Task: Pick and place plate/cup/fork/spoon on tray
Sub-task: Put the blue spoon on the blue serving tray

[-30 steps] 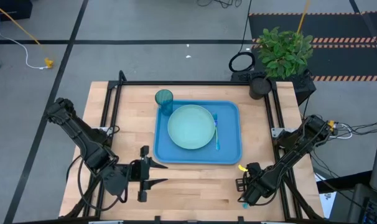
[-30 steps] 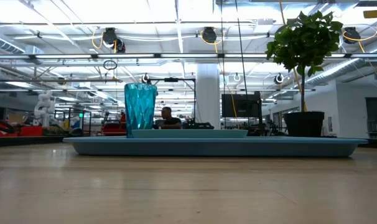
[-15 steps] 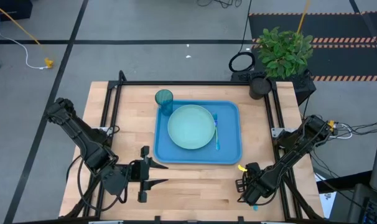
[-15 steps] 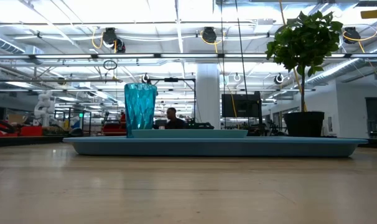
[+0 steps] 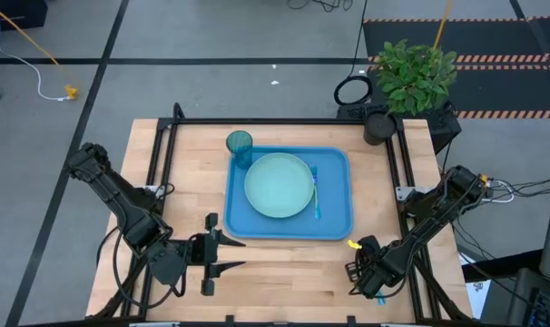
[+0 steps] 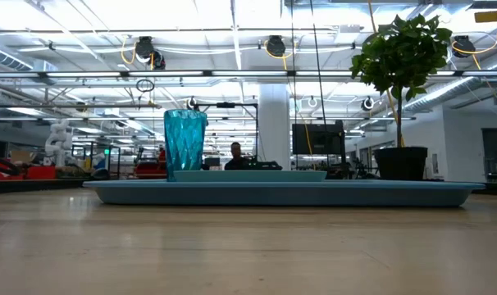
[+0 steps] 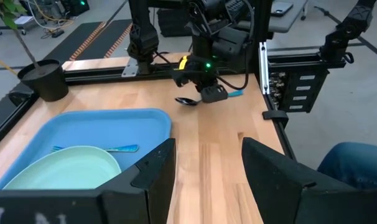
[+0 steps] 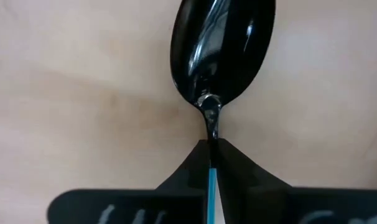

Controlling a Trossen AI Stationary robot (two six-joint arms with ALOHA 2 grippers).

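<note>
The blue tray (image 5: 334, 222) lies mid-table. The mint-green plate (image 5: 279, 184) lies on it, with the blue-handled fork (image 5: 316, 193) on the tray to the plate's right. The teal cup (image 5: 240, 145) stands upright at the tray's far left corner and also shows in the low view (image 6: 185, 141). My right gripper (image 5: 355, 270), near the table's front right, is shut on the spoon (image 8: 223, 46). The spoon's dark bowl (image 7: 187, 101) points toward the table's far edge. My left gripper (image 5: 237, 254) is open and empty near the front left. My right gripper pinches the spoon's handle just behind the neck (image 8: 210, 146) between its two fingers. The fingers come from above and lie across the handle. The spoon sits about level, its blue handle end (image 7: 237, 93) sticking out behind the fingers. I cannot tell whether the bowl touches the table.
A potted plant (image 5: 411, 77) stands at the table's far right corner. A black frame rail (image 5: 284, 121) runs along the far edge and down both sides. Bare wood lies between the tray's near rim and the front edge. A person (image 6: 236, 156) shows far behind the table.
My right gripper has turned a little in place with the spoon. The spoon's blue handle end has swung toward the table's right edge.
</note>
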